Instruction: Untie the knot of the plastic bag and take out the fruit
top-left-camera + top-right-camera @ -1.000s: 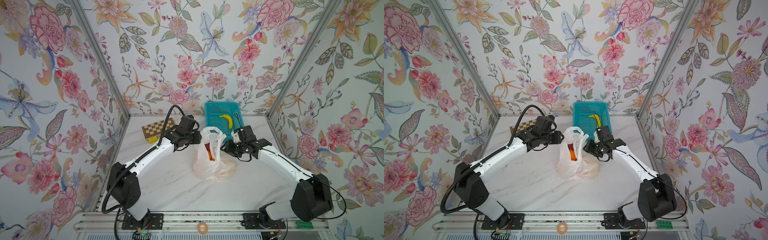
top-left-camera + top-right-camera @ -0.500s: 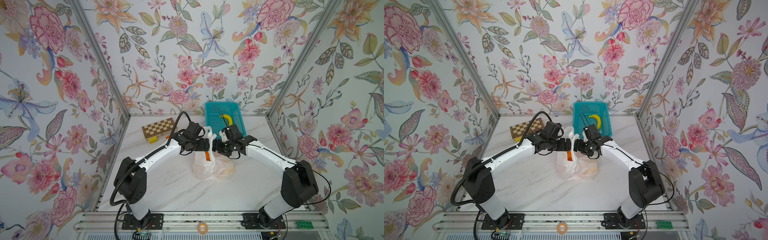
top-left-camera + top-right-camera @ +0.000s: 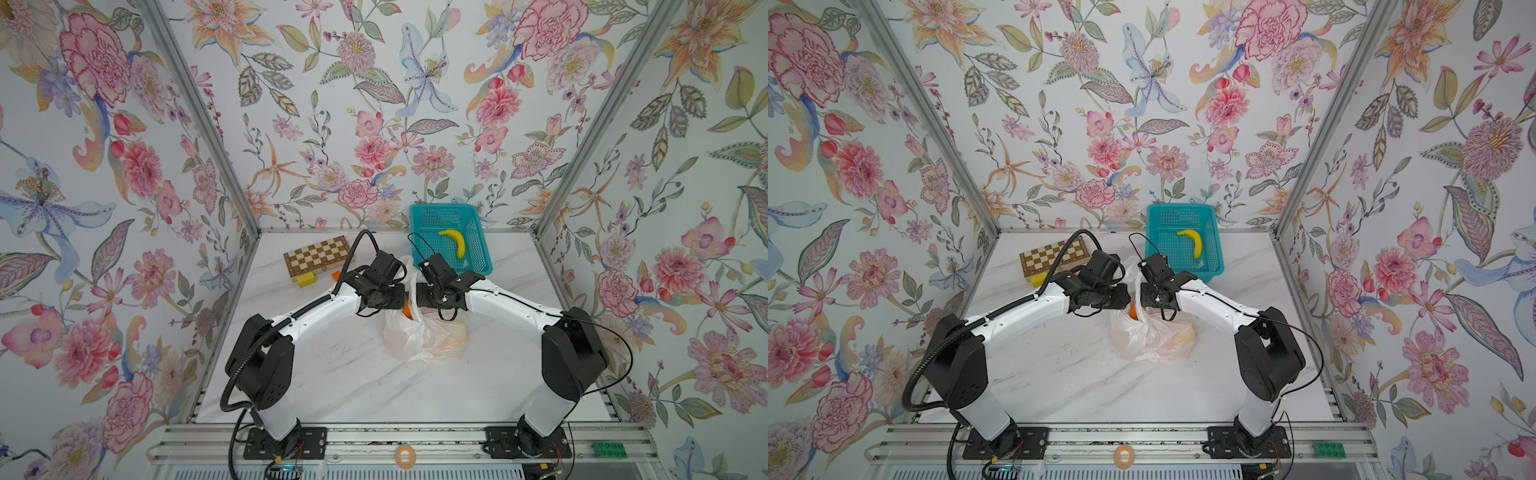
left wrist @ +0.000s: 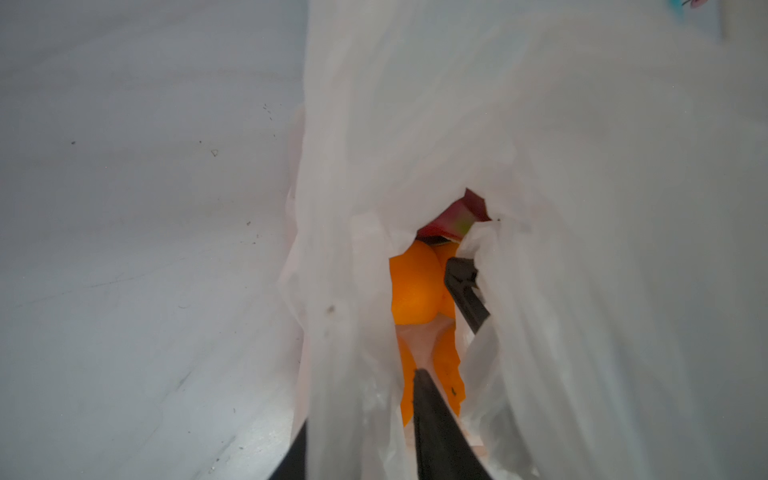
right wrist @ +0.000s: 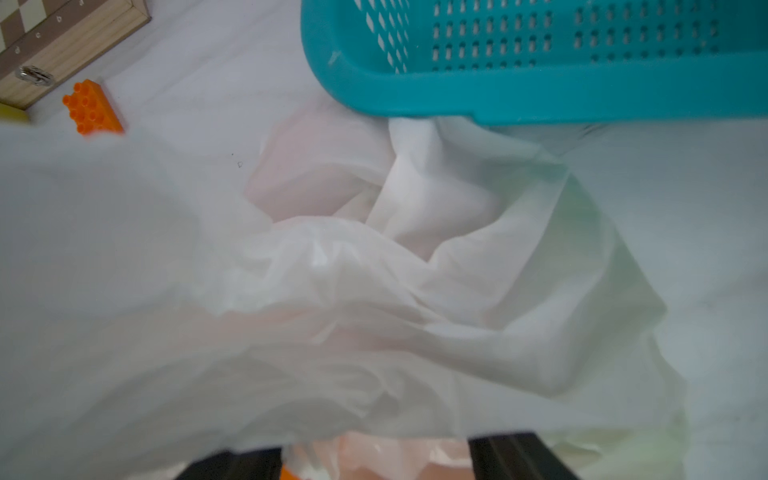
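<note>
The plastic bag [image 3: 419, 340] [image 3: 1150, 336] lies mid-table, thin and translucent white, its mouth parted. Both grippers meet over that mouth. My left gripper [image 3: 402, 297] [image 4: 361, 415] is closing on the bag's near wall, one finger inside the mouth and one outside. My right gripper [image 3: 416, 297] [image 5: 374, 457] straddles the opposite wall with its jaws apart; plastic drapes between them. One of its fingers [image 4: 463, 291] shows inside the mouth. Of the fruit, oranges [image 4: 415, 286] [image 3: 409, 311] and a pink-red dragon fruit [image 4: 453, 218] show inside. The knot is out of view.
A teal basket [image 3: 482, 266] [image 5: 540, 99] holding a banana [image 3: 455, 243] stands just behind the bag. A wooden chessboard box [image 3: 318, 257], a yellow block [image 3: 305, 279] and an orange block [image 5: 92, 107] lie at the back left.
Both grippers have come in from either side and now meet over the bag's mouth. The handles that stood upright are now pressed close together, and oranges show through the mouth.
</note>
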Controlling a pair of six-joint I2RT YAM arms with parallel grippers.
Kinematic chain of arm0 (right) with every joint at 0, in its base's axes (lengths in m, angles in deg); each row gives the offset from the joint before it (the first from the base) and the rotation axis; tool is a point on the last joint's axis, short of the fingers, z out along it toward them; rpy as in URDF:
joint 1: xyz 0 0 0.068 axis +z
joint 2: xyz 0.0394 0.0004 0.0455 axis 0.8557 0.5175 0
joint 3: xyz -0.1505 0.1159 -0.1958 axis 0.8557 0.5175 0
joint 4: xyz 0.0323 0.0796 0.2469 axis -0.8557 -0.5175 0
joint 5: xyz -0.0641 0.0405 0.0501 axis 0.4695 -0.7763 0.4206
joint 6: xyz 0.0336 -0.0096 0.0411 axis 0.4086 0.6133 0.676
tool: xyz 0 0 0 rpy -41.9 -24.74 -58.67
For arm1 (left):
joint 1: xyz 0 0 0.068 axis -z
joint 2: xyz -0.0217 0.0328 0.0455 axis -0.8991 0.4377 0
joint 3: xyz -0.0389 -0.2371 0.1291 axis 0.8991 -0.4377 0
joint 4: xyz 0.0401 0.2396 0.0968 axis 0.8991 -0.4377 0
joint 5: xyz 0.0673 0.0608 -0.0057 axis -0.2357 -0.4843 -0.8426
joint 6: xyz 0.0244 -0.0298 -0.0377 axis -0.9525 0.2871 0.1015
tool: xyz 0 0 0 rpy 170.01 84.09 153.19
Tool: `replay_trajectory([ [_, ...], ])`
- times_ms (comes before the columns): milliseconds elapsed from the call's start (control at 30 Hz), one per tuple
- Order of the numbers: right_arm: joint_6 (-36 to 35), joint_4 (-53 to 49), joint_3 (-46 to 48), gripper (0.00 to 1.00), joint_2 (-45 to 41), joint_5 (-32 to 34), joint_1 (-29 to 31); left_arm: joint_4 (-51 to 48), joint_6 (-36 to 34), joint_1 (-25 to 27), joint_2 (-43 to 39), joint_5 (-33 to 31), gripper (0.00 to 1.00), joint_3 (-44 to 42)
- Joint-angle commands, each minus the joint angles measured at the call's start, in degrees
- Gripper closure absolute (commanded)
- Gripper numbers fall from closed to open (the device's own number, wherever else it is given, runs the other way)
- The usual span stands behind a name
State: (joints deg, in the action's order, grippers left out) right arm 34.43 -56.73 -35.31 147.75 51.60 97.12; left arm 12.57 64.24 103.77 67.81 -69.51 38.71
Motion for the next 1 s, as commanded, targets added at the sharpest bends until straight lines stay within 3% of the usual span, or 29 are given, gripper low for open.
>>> replay_trajectory([
  [0, -0.5, -1.7, -1.3, 0.66, 0.3, 5.4, 0.0, 0.8, -0.3, -0.3, -3.5, -1.2, 0.81, -1.2],
  [67, -0.9, -1.8, -1.3, 0.79, -0.4, 5.0, -0.3, 0.5, -0.3, -0.7, -4.1, -1.5, 0.83, -1.6],
  [167, -1.2, -1.7, -1.2, 0.9, -1.9, 3.1, -1.5, 0.0, -0.7, -1.4, -4.8, -1.8, 0.84, -2.3],
  [400, -1.3, -1.8, 1.0, 1.0, -7.7, -6.2, -5.8, -1.6, -2.1, -3.6, -6.7, -3.0, 0.87, -4.0],
  [667, -1.2, -1.8, 4.0, 1.0, -15.9, -13.6, -13.4, -2.2, -3.4, -6.7, -10.2, -3.6, 0.89, -6.7],
  [967, 0.5, -1.7, 6.4, 1.0, -22.4, -14.7, -22.7, -3.2, -4.9, -9.9, -13.1, -4.2, 0.93, -8.5],
])
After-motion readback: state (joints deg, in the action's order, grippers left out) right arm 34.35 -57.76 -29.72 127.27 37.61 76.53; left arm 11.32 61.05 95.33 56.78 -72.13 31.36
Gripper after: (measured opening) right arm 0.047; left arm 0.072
